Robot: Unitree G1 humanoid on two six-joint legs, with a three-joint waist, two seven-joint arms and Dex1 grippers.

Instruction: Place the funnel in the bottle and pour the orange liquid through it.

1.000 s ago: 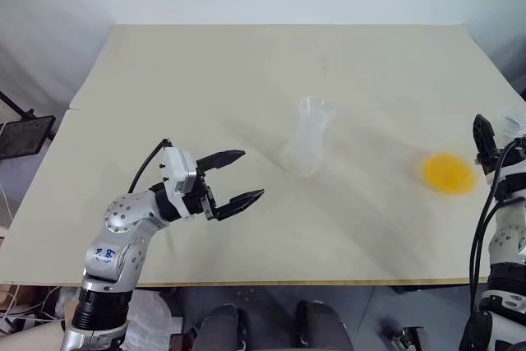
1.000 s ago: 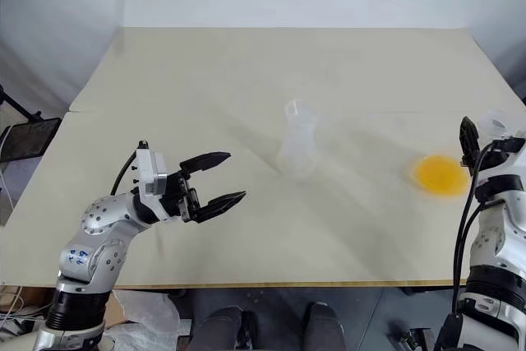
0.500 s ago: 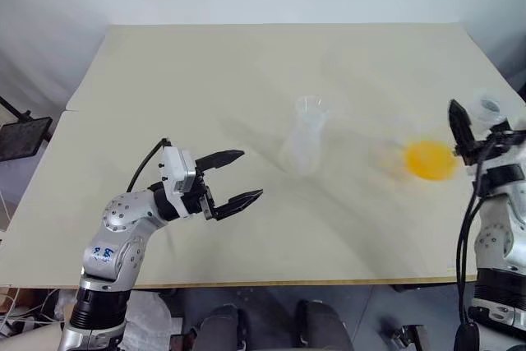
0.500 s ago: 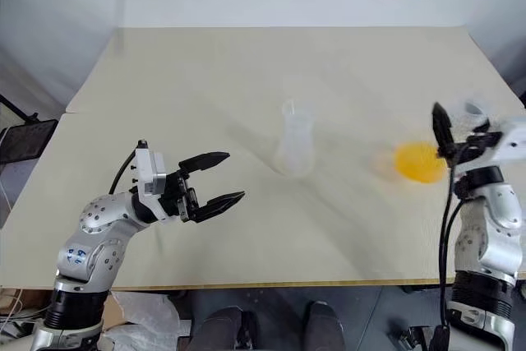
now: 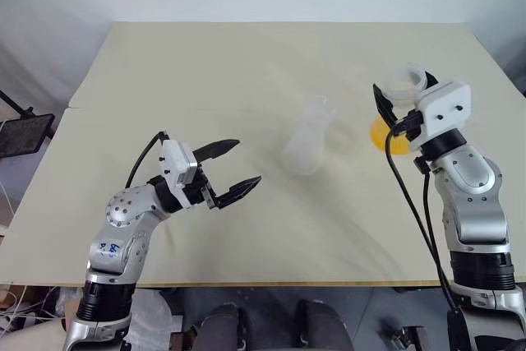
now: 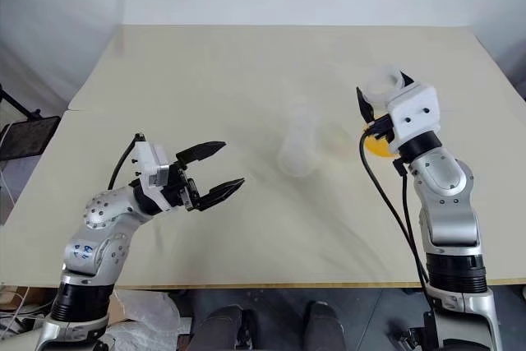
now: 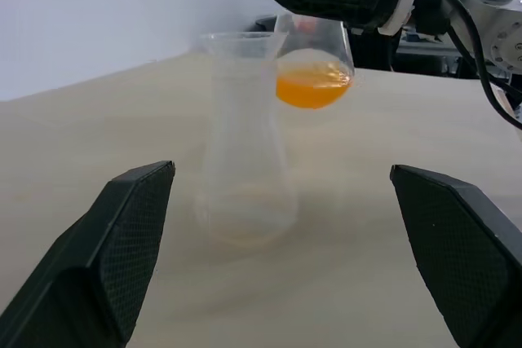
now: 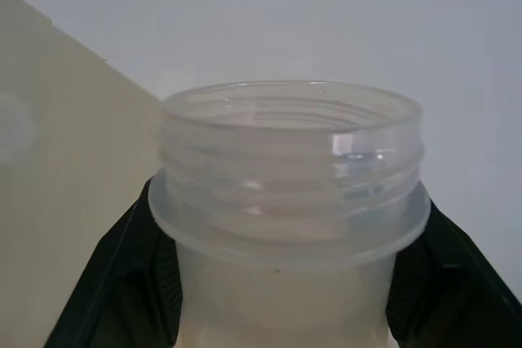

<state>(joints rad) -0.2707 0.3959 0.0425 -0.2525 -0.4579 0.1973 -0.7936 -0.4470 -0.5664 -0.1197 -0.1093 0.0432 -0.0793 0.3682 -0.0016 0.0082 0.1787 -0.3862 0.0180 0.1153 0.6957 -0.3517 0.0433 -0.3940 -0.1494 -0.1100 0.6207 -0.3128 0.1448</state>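
The right gripper (image 5: 393, 114) is clamped on the neck of a round-bellied clear flask (image 7: 314, 63), just under its threaded mouth (image 8: 291, 148), and holds it up above the table (image 5: 205, 63), right of centre. The orange liquid (image 7: 313, 87) sits in the belly of that flask; from the head it shows as a yellow-orange patch (image 5: 385, 139) just below the gripper. The bottle (image 5: 310, 144), clear with a wide base and a narrower open neck, stands upright on the table near the middle, a little to the left of the raised flask and apart from it. In the left wrist view the flask hangs just beyond the bottle's rim and to its right. Whether the funnel is in the bottle's mouth cannot be told from these views. The left gripper (image 5: 233, 167) hovers over the near left part of the table, its two black fingers (image 7: 122, 242) spread wide with nothing between them, pointing toward the bottle and well short of it.
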